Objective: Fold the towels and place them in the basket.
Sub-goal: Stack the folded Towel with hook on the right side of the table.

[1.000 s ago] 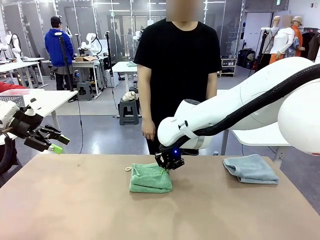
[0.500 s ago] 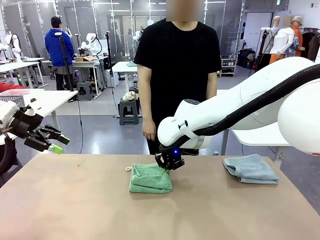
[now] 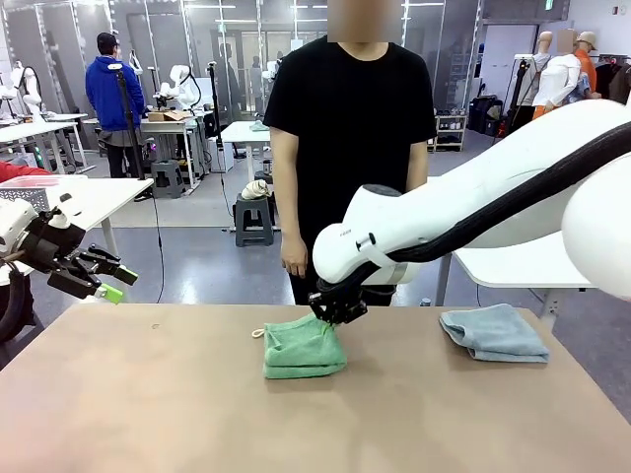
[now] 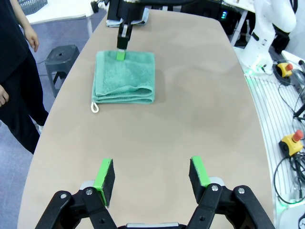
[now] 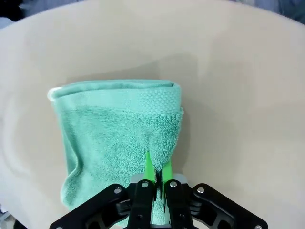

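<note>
The mint green towel [image 3: 304, 347] lies folded on the tan table in front of the person. My right gripper [image 3: 333, 313] is shut on its far right corner and holds that corner a little off the table. In the right wrist view the pads [image 5: 151, 171] pinch the green towel's [image 5: 114, 129] edge. The blue-grey towel [image 3: 493, 331] lies folded at the table's right. My left gripper [image 3: 104, 281] hangs open off the table's left edge, and its fingers [image 4: 151, 176] hold nothing. A dark mesh basket [image 4: 31, 5] stands on a white side table.
The person [image 3: 350, 128] stands at the far edge, arms down. A paler mesh basket [image 3: 25, 192] sits on a white table at the far left. The near half of the tan table [image 3: 296, 424] is bare.
My right gripper has risen a little and drawn the green towel's corner up. The towel has slid slightly to the right. The left arm has stayed still.
</note>
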Robot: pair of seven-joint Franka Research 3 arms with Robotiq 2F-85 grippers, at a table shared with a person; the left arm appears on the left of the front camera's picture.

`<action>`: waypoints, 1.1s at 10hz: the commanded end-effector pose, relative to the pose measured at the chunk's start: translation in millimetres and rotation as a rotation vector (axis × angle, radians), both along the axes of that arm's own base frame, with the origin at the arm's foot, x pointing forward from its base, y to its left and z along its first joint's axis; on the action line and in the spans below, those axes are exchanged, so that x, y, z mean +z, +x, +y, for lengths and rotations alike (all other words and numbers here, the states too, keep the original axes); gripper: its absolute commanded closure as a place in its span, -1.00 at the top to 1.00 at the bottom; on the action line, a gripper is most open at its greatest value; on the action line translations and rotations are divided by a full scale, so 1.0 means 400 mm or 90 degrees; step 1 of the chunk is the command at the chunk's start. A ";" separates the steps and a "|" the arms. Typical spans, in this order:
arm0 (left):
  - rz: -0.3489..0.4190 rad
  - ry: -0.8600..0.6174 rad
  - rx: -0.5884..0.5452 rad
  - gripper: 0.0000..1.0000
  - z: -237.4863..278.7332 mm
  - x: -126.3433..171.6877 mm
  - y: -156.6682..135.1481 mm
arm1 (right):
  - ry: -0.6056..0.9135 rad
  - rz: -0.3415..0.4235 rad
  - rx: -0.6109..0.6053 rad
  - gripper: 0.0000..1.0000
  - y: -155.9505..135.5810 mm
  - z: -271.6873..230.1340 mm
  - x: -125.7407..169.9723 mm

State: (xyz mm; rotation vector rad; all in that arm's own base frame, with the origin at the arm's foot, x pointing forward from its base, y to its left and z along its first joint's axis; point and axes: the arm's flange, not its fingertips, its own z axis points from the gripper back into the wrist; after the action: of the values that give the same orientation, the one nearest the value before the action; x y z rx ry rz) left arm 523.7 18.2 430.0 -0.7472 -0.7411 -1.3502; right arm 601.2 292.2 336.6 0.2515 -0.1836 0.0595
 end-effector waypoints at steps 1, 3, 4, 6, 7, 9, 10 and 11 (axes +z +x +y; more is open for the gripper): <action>-0.002 0.001 0.000 0.60 0.001 0.003 -0.002 | -0.039 -0.054 0.044 -0.89 -0.037 -0.094 0.084; -0.002 0.001 0.000 0.60 0.001 0.003 -0.002 | -0.053 -0.072 0.048 -0.89 -0.054 -0.220 0.167; -0.002 0.001 0.000 0.60 0.001 0.003 -0.002 | -0.048 -0.074 0.069 -0.89 -0.066 -0.273 0.199; -0.002 0.001 0.000 0.60 0.001 0.003 -0.002 | -0.063 -0.071 0.088 -0.89 -0.081 -0.380 0.255; -0.002 0.001 0.000 0.60 0.001 0.003 -0.002 | -0.076 -0.072 0.097 -0.89 -0.081 -0.440 0.287; -0.002 0.001 0.000 0.60 0.001 0.003 -0.002 | -0.087 -0.075 0.092 -0.89 -0.051 -0.527 0.325; -0.002 0.001 0.000 0.60 0.001 0.003 -0.002 | -0.089 -0.074 0.098 -0.89 -0.033 -0.566 0.338; -0.002 0.001 0.000 0.60 0.001 0.003 -0.002 | -0.087 -0.070 0.110 -0.89 -0.016 -0.602 0.351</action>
State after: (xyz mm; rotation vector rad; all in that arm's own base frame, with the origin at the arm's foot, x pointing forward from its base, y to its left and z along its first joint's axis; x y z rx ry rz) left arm 523.7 18.5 430.0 -0.7468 -0.7413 -1.3498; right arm 583.2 57.9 473.3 0.1024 -0.2799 0.2183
